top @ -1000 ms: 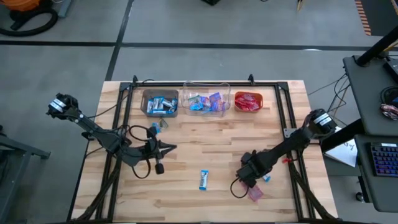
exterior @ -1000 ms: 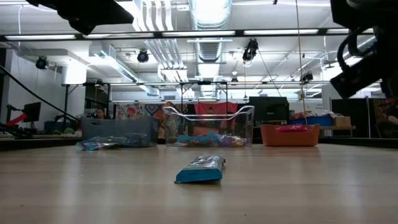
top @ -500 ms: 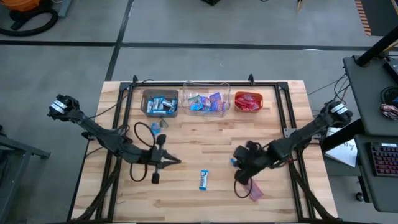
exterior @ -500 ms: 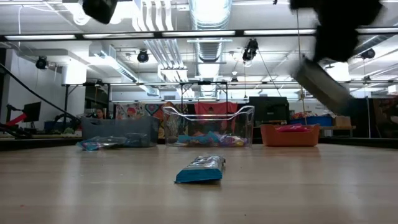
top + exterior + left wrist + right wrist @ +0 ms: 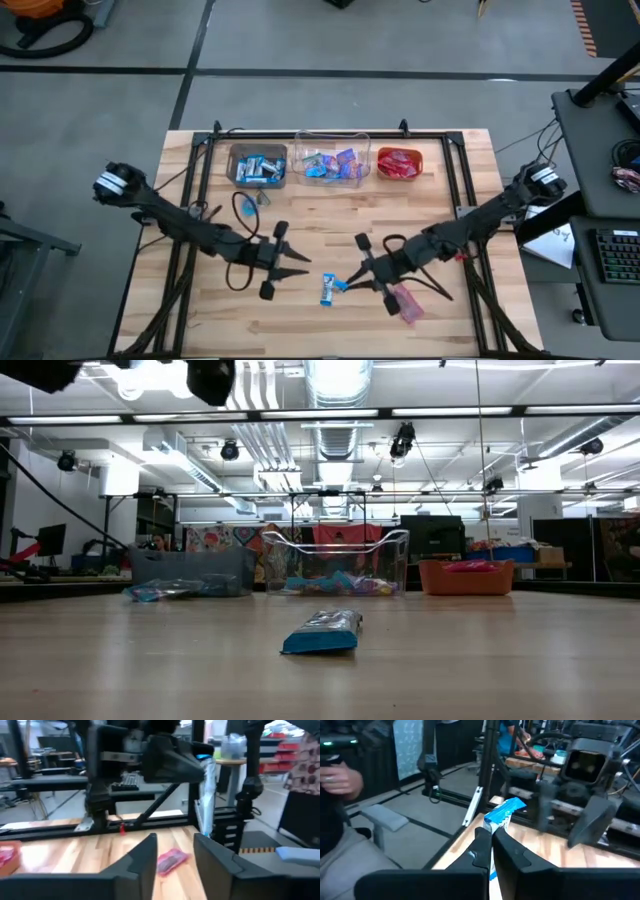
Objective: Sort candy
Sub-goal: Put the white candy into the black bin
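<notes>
low view: one arm cut off at top edge, grippers unseen | brown bin (image 5: pixel 190 572): contents blurred, perhaps candy | right wrist view: person's hand (image 5: pixel 337 775) cut by edge, blurred

We see a table (image 5: pixel 330 330) of pale wooden planks, smooth with a soft sheen; its frame (image 5: pixel 452 165) is dark matt metal; the candy (image 5: pixel 322 632) lying on it wears a glossy blue-and-white foil wrapper, crinkled at the ends; the pink-purple sweet (image 5: pixel 171 859) looks equally shiny; the clear bin (image 5: pixel 335 560) is transparent, glossy plastic; the orange bin (image 5: pixel 466 576) is opaque plastic; the right gripper (image 5: pixel 487 842) has matt black plastic-looking fingers.
</notes>
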Controlling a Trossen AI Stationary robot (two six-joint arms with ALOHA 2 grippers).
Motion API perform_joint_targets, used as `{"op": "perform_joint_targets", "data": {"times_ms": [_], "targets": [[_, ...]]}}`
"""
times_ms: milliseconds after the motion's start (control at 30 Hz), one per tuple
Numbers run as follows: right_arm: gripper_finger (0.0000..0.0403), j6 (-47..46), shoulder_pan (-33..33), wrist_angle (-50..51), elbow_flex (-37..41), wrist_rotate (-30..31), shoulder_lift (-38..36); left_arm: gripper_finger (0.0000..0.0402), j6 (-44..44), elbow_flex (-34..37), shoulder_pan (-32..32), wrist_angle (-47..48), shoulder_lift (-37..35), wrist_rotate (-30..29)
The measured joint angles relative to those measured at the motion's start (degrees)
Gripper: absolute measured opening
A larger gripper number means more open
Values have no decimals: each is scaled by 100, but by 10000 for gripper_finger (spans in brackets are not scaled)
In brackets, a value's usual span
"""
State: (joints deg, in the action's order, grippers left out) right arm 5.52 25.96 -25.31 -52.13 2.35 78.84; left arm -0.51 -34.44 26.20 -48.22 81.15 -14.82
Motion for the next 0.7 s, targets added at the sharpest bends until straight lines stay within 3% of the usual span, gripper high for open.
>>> {"op": "perform_joint_targets", "data": {"times_ms": [167,467,567,700], "targets": [[9,-11,-305,-99,-9,-140,210,150,6,-317,-198,-377,602,814],[9,-157,-634,-89,-10,-525,312,153,-105,-898,-398,-318,1327,853],[9,-58,-630,-69,-10,-538,312,141,-78,-907,-411,-309,1361,853],[9,-37,-641,-41,-10,-536,312,82,-59,-902,-428,-293,1361,856]]}}
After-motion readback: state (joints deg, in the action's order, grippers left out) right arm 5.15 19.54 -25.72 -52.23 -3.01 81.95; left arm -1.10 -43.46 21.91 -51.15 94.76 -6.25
